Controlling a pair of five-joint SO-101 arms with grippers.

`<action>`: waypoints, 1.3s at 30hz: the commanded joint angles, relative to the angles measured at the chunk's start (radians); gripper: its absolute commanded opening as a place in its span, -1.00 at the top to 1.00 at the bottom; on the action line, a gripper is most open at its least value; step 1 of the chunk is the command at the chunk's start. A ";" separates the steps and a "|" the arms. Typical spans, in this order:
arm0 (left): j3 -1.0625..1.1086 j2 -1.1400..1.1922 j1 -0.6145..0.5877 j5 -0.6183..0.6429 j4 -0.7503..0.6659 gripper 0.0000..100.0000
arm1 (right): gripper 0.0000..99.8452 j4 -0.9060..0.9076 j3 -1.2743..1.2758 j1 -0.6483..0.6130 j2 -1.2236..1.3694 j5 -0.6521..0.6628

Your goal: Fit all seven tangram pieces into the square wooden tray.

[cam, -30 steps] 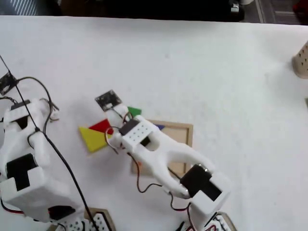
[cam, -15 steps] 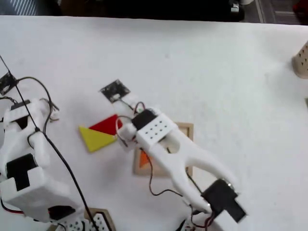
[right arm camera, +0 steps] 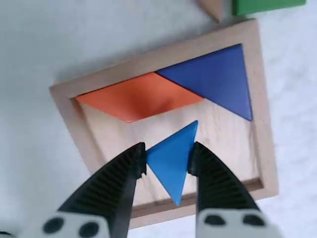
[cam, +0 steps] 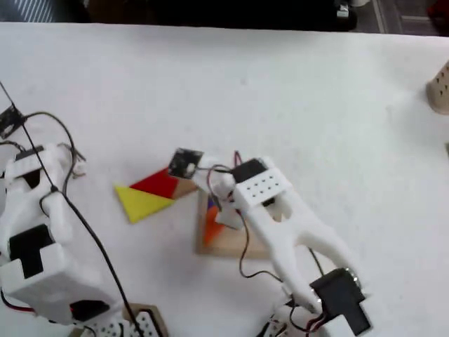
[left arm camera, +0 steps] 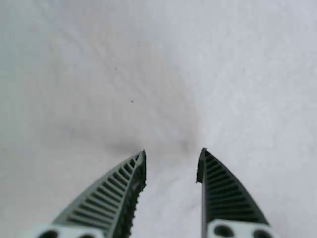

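The square wooden tray [right arm camera: 67,106] lies under my right gripper [right arm camera: 167,157], which is shut on a small blue triangle [right arm camera: 171,166] held just over the tray's floor. An orange piece [right arm camera: 133,96] and a large dark-blue triangle [right arm camera: 218,79] lie in the tray. A green piece [right arm camera: 267,5] and a tan piece [right arm camera: 212,7] rest outside its far left corner. From above, the right arm [cam: 259,193] covers much of the tray [cam: 231,246]; a red triangle [cam: 158,184] and a yellow triangle [cam: 140,202] lie to its left. My left gripper [left arm camera: 171,161] is open over bare table.
The left arm [cam: 35,232] stands at the table's left edge with cables looping beside it. A beige pegged block [cam: 438,88] sits at the far right edge. White table stretches behind and to the right of the tray.
The right arm has swung right and nearer, from above the loose pieces to above the tray. The red triangle is now uncovered. The left arm has not moved.
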 commanded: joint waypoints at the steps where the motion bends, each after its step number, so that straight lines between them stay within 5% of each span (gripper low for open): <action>1: -0.051 -0.010 0.008 0.008 0.005 0.63 | 0.83 -0.067 0.034 0.053 -0.036 0.140; 11: -0.051 -0.010 0.008 0.006 0.005 0.63 | 0.41 -0.068 0.074 0.024 -0.045 0.104; 17: -0.051 -0.010 0.008 0.006 0.005 0.63 | 0.41 0.047 -0.038 0.050 -0.084 -0.152; 21: -0.051 -0.010 0.008 0.006 0.005 0.63 | 0.60 0.130 -0.055 0.047 -0.170 -0.373; 26: -0.051 -0.010 0.008 0.006 0.005 0.63 | 0.98 0.071 0.086 0.054 -0.254 -0.489; 39: -0.048 -0.013 0.028 -0.035 0.009 0.63 | 0.96 -0.107 0.344 0.176 -0.314 -0.494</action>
